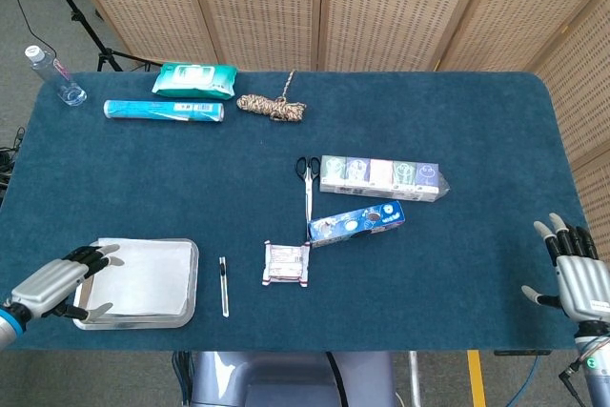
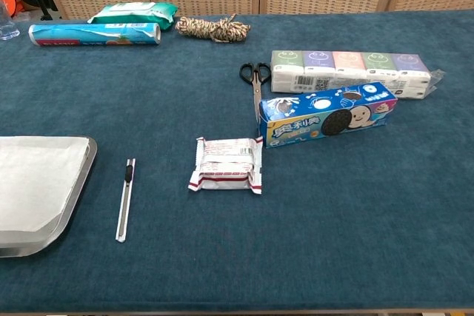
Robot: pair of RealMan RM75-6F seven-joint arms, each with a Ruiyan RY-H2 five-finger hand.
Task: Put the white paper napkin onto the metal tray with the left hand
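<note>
The white paper napkin (image 1: 143, 276) lies flat inside the metal tray (image 1: 190, 285) at the table's front left; the chest view shows the same napkin (image 2: 33, 183) in the tray (image 2: 78, 186) at its left edge. My left hand (image 1: 57, 281) hovers over the tray's left end with fingers spread and nothing in them. It does not show in the chest view. My right hand (image 1: 577, 277) rests open over the table's right front corner, fingers apart and empty.
A box cutter (image 1: 223, 284) lies just right of the tray, then a wrapped snack pack (image 1: 286, 264). Scissors (image 1: 307, 178), a cookie box (image 1: 356, 223) and a tissue pack (image 1: 382, 176) sit mid-table. Wet wipes (image 1: 193, 79), a blue tube (image 1: 164, 111), a rope coil (image 1: 273, 106) and a bottle (image 1: 52, 74) line the back.
</note>
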